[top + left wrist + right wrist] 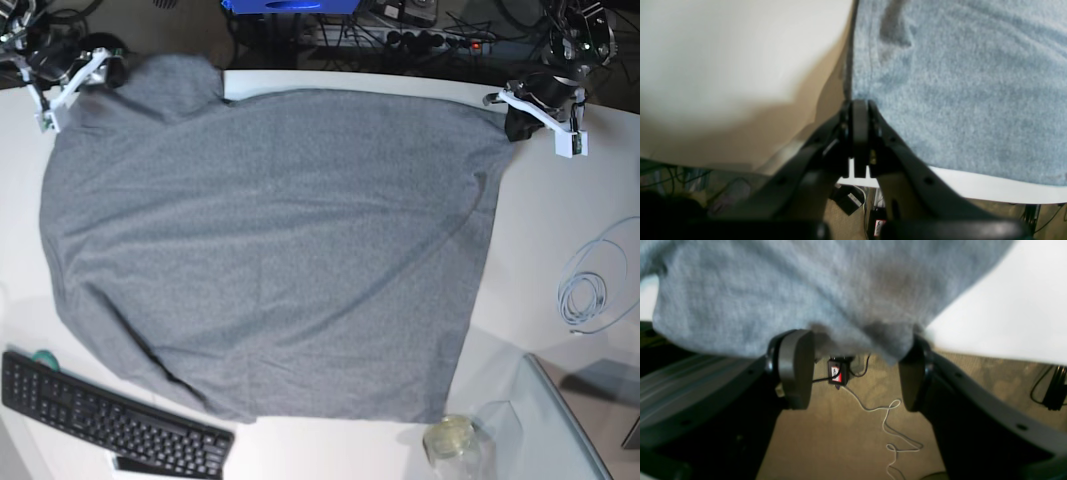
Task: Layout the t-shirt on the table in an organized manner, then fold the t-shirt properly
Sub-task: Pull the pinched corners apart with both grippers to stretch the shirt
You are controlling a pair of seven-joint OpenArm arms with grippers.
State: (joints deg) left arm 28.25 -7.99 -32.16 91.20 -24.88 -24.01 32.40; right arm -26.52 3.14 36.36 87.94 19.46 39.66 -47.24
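From where I stand this looks like the laying-out step, close to done: the large heather-grey knit t-shirt is spread nearly flat across the smooth white tabletop, with both arms at its far edge.

The left gripper has its jaws pressed together, and the shirt's side edge runs straight into the tip, so I judge it is pinching that far corner. Grey cloth fills everything to one side of the closed jaws, bare table the other side, and the table's rim sits just beneath them.

The right gripper stands with its jaws well apart. The cloth's edge droops down between and just above the two pads, brushing their tops, but nothing is clamped; through the gap I see floor and a white cable running from a small black box. I take that corner to be let go, with a lump of fabric bunched just beside the jaws.

Next, I would expect the left corner to be let down too, and the bunched far corner smoothed, before any fold. The risk is dragging the cloth askew on release.
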